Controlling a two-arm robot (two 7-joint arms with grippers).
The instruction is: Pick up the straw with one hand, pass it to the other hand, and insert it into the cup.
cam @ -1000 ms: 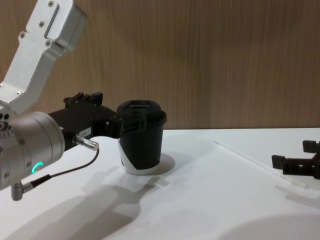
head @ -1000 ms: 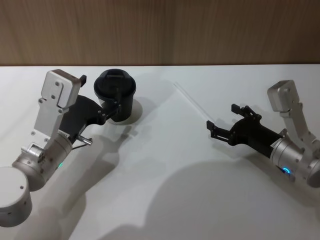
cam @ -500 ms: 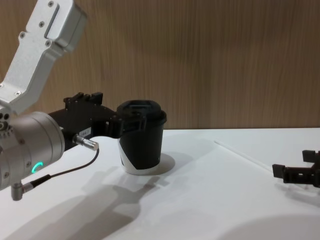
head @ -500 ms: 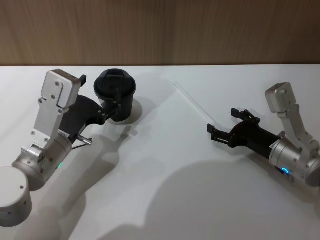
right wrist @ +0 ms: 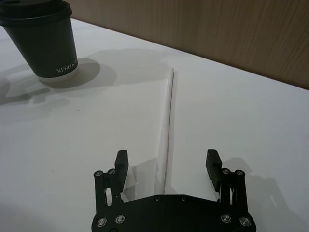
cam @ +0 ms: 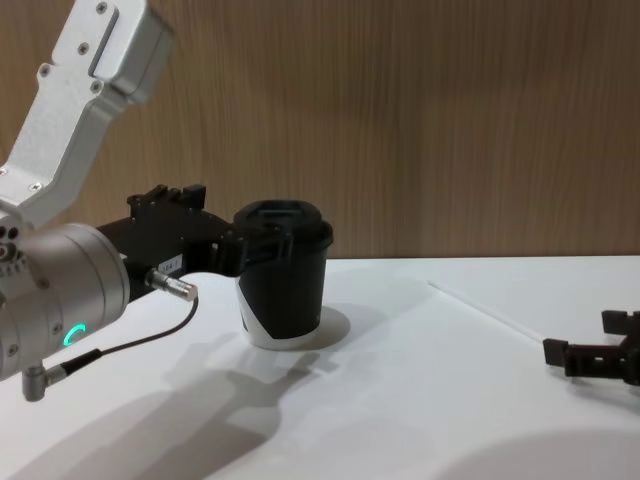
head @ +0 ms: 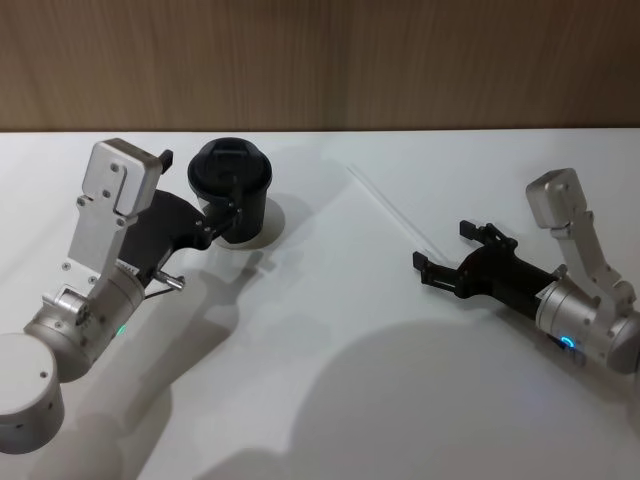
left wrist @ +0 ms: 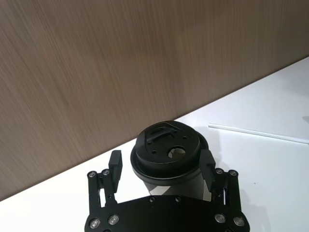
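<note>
as the straw (head: 386, 205) is laid flat on the surface (head: 320, 340), well right of the cup (head: 238, 195), its near end is straddled by the right hand (head: 442, 246), fingers apart and low. it should be centred and pinched gently so it is not rolled away. the cup is flanked by the left hand (left wrist: 161, 163), fingers parted.

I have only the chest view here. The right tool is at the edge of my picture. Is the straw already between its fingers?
Observer: Yes. In the right wrist view the straw lies flat on the table, and its near end runs between the open fingers of the right tool, touching neither.
Operator: And does the left tool grip the cup?
Observer: No. In the left wrist view the left tool is open, with one finger on each side of the lid of the cup and a clear gap at one finger.
</note>
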